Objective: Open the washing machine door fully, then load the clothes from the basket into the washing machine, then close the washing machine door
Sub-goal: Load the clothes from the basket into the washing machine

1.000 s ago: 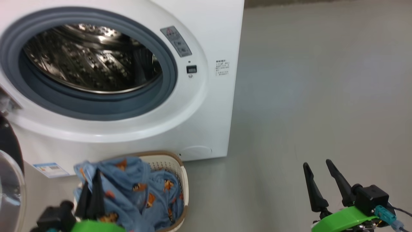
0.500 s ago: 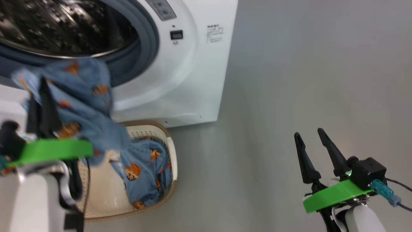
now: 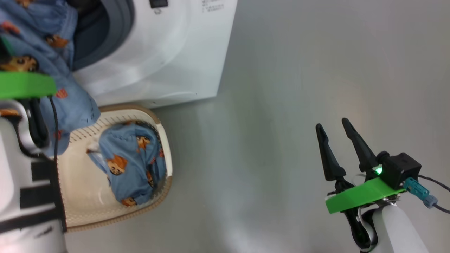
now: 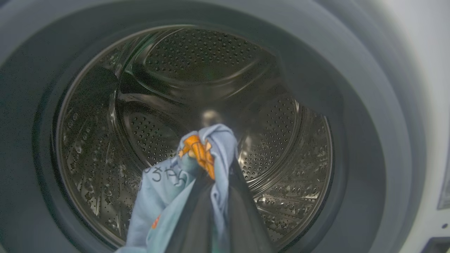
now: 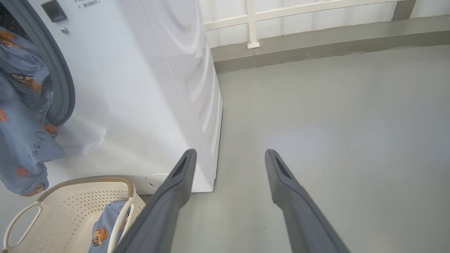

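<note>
Fingers [image 4: 242,218] of our left gripper [image 4: 216,182] pinch a fox-print garment [image 4: 158,189] at the washing machine [image 3: 158,63] mouth; we should carry it deep into the drum [image 4: 274,154] before releasing, so nothing drapes over the gasket [image 4: 351,140]. Our right gripper [image 3: 339,140] hangs spread and empty.

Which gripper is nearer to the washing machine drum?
Left. The left gripper, shut on the clothes, is at the drum mouth; the right gripper hangs open over the floor, beside the washing machine.

One washing machine [image 3: 158,52], one basket [image 3: 166,154], two garments [image 3: 130,165] (fox-printed), two grippers [image 3: 330,122]
</note>
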`<state>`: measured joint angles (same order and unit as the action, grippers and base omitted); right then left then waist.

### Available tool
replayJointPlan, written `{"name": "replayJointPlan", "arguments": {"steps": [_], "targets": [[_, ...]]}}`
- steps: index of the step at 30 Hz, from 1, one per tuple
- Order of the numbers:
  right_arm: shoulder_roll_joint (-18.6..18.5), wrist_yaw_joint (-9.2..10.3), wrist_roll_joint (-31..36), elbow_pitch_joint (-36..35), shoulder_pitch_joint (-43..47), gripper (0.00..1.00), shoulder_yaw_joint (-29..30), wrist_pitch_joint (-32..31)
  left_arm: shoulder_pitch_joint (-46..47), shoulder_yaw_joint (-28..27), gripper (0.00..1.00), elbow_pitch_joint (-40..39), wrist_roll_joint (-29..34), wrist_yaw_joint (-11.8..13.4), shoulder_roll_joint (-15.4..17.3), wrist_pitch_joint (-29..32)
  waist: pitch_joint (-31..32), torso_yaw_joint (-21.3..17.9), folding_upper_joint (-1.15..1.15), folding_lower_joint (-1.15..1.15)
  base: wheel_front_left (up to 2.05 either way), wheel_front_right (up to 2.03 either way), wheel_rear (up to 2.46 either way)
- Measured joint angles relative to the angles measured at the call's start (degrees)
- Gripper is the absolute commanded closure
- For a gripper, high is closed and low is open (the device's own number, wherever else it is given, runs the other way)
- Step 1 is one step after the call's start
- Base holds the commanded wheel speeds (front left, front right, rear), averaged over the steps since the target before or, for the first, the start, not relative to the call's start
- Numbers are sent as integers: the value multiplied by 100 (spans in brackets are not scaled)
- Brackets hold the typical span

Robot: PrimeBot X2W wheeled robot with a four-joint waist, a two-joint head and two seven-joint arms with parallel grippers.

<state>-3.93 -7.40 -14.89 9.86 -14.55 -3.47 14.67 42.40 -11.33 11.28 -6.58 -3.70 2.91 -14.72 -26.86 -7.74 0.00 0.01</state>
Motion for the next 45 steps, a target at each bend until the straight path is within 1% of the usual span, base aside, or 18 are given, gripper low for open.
{"name": "replayJointPlan", "arguments": {"steps": [4, 11, 15, 20, 25, 28, 31, 32, 36, 38, 40, 43, 45], "targets": [[2, 0, -53, 10, -134, 0, -93, 0, 526, 16, 100, 697, 156, -45, 76, 1, -310, -92, 0, 0, 0, 0, 0], [12, 0, -153, 57, -305, 0, -255, 0, 1463, 107, 100, 2075, 348, -10, 394, 14, -770, -219, 0, 0, 0, 0, 0], [20, 0, -193, 67, -320, 0, -311, 0, 2011, 179, 100, 2852, 381, -19, 553, 226, -950, -267, 0, 0, 0, 0, 0], [23, 0, -199, 65, -321, 0, -337, 0, 2668, 294, 100, 3505, 407, 0, 660, 669, -1133, -299, 0, 0, 0, 0, 0], [30, 0, -270, 66, -333, 0, -371, 0, 3215, 375, 100, 3902, 543, 100, 782, 827, -1339, -338, 0, -1, 0, 0, 0], [34, 0, -305, 66, -350, 0, -468, 0, 3425, 477, 100, 4106, 597, 100, 894, 917, -1463, -379, 0, 0, 0, 0, 0], [56, 0, -382, 70, -414, 0, -526, 0, 3636, 554, 100, 4227, 689, 104, 978, 962, -1594, -429, 0, -1, 0, 0, 0], [59, 0, -407, 70, -447, 0, -553, 0, 3776, 602, 100, 4246, 728, 187, 1056, 910, -1683, -463, 0, 0, 0, 0, 0], [65, 0, -498, 75, -453, 0, -623, 0, 3935, 793, 100, 4044, 937, 297, 1132, 224, -1836, -531, 0, 0, 0, 0, 0], [68, 0, -498, 75, -455, 0, -659, 0, 3977, 906, 100, 3808, 996, 345, 1124, 54, -1900, -559, 0, 0, 0, 0, 0], [75, 0, -530, 71, -458, 0, -686, 0, 3979, 1027, 100, 3506, 1018, 333, 1125, 9, -1950, -583, 0, -1, 0, 0, 0], [79, 0, -587, 67, -477, 0, -699, 0, 3973, 1131, 100, 2713, 1020, 287, 1127, 2, -2009, -616, 0, 0, 0, 0, 0], [79, 0, -590, 66, -537, 0, -701, 0, 3930, 1174, 100, 2331, 990, 288, 1138, 0, -2028, -634, 0, 0, 0, 0, 0]]}}
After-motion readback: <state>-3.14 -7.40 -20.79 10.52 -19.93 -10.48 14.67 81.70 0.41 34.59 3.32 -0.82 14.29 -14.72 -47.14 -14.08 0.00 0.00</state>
